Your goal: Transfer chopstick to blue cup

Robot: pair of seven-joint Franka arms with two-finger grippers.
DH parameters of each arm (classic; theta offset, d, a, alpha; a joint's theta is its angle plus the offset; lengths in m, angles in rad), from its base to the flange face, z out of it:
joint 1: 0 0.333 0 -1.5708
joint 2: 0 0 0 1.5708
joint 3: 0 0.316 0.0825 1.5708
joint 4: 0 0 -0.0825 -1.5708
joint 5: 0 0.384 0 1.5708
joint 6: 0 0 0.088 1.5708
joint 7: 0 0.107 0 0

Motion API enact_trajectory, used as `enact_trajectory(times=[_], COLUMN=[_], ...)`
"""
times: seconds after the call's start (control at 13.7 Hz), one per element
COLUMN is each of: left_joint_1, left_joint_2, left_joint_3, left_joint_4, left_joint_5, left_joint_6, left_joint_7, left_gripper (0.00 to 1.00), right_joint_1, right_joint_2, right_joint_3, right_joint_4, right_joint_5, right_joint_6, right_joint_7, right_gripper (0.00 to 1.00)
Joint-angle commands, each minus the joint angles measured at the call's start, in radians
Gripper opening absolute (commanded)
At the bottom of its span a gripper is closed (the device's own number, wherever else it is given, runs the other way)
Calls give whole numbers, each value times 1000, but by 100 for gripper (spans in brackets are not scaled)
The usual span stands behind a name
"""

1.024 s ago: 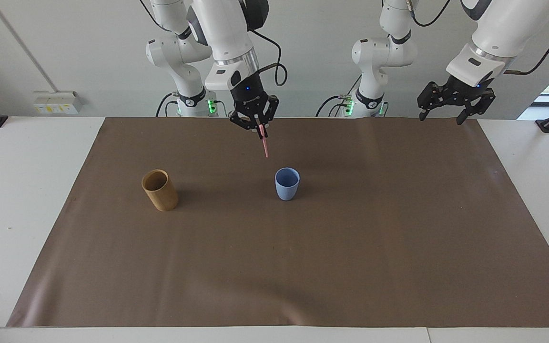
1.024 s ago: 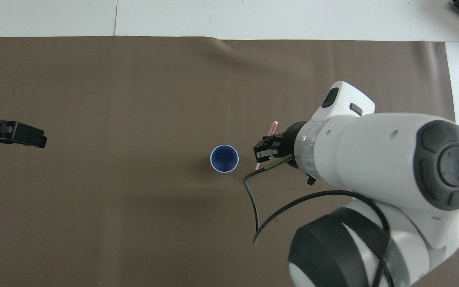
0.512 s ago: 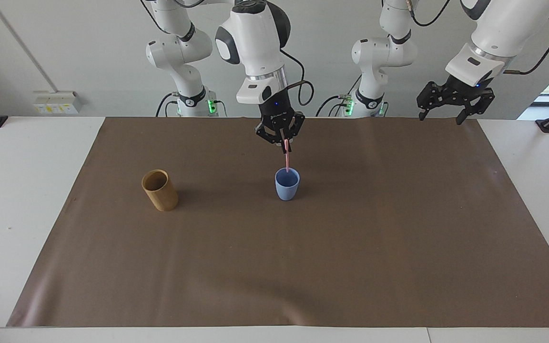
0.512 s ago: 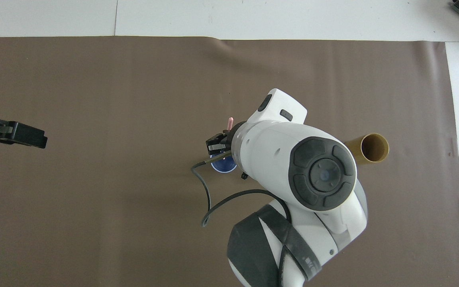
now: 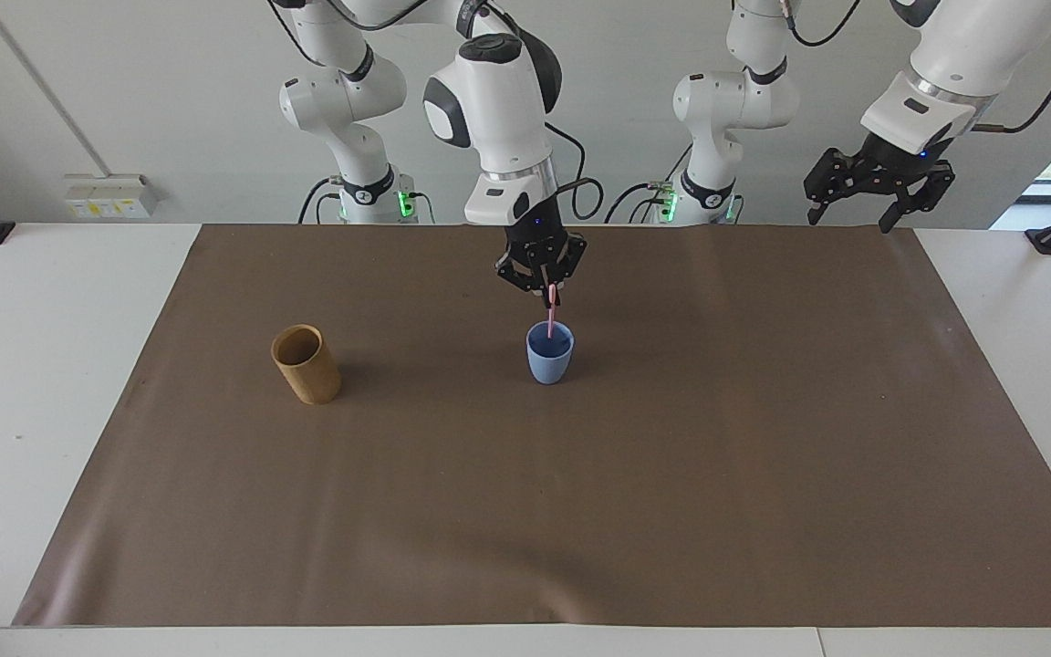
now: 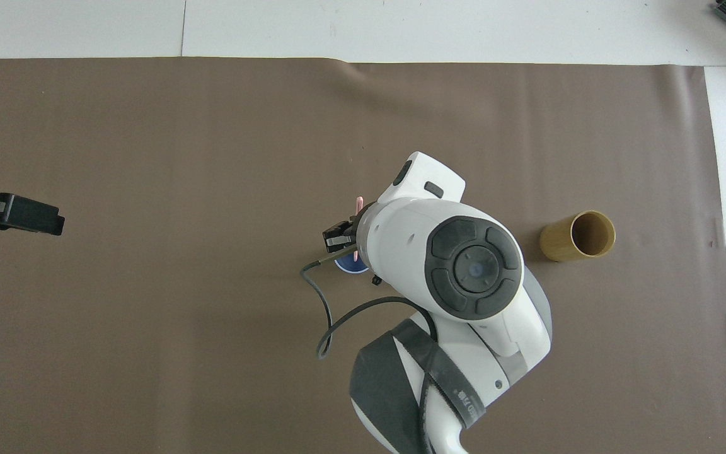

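Observation:
The blue cup (image 5: pixel 549 365) stands upright near the middle of the brown mat. My right gripper (image 5: pixel 551 290) hangs just above it, shut on the upper part of a pale-pink chopstick (image 5: pixel 550 318). The chopstick points down, nearly upright, and its lower tip is inside the cup's mouth. In the overhead view the right arm covers most of the cup (image 6: pixel 345 265); the chopstick's top end (image 6: pixel 358 202) sticks out past the right gripper (image 6: pixel 341 234). My left gripper (image 5: pixel 850 217) waits open and empty, high over the mat's edge at the left arm's end; it also shows in the overhead view (image 6: pixel 19 215).
A tan-brown cylindrical cup (image 5: pixel 306 365) stands upright toward the right arm's end of the mat, level with the blue cup; it also shows in the overhead view (image 6: pixel 576 236). The brown mat (image 5: pixel 580 511) covers most of the white table.
My right gripper has carried the chopstick from beside the blue cup to over it and lowered it, so the tip now sits in the cup's mouth. The left gripper rose slightly.

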Motion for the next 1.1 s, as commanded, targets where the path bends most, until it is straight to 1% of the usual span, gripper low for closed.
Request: enact_trajectory(times=[0.0, 0.07, 0.15, 0.22, 0.29, 0.66, 0.8, 0.95, 1.02], left_joint_1=[-15, -15, -17, -15, -14, -8, -8, -8, -6], left_joint_2=[-7, -9, -9, -9, -7, -7, -7, -7, -9], left_joint_3=[12, 12, 12, 12, 15, 11, 11, 11, 12], left_joint_4=[-13, -15, -17, -17, -17, -15, -15, -15, -17], left_joint_5=[7, 7, 7, 7, 8, 5, 5, 4, 5], left_joint_6=[-18, -19, -18, -13, -15, -11, -11, -13, -16], left_joint_7=[13, 13, 13, 11, 13, 5, 3, 3, 3], left_gripper=[100, 100, 100, 100, 100, 100, 100, 100, 100], right_joint_1=[2, 2, 1, 1, -1, -13, -22, -68, -94], right_joint_2=[16, 17, 17, 17, 17, 24, 10, -13, -28], right_joint_3=[2, 1, 1, 1, 1, -2, -16, -30, -30], right_joint_4=[-15, -17, -23, -26, -25, -8, -6, 6, 15], right_joint_5=[-24, -23, -23, -21, -21, -24, -24, -23, -23], right_joint_6=[19, 19, 19, 21, 21, 22, 5, -10, -37], right_joint_7=[-14, -15, -15, -14, -12, -11, -11, -14, -15], right_gripper=[0, 17, 43, 83, 100, 100, 100, 100, 100])
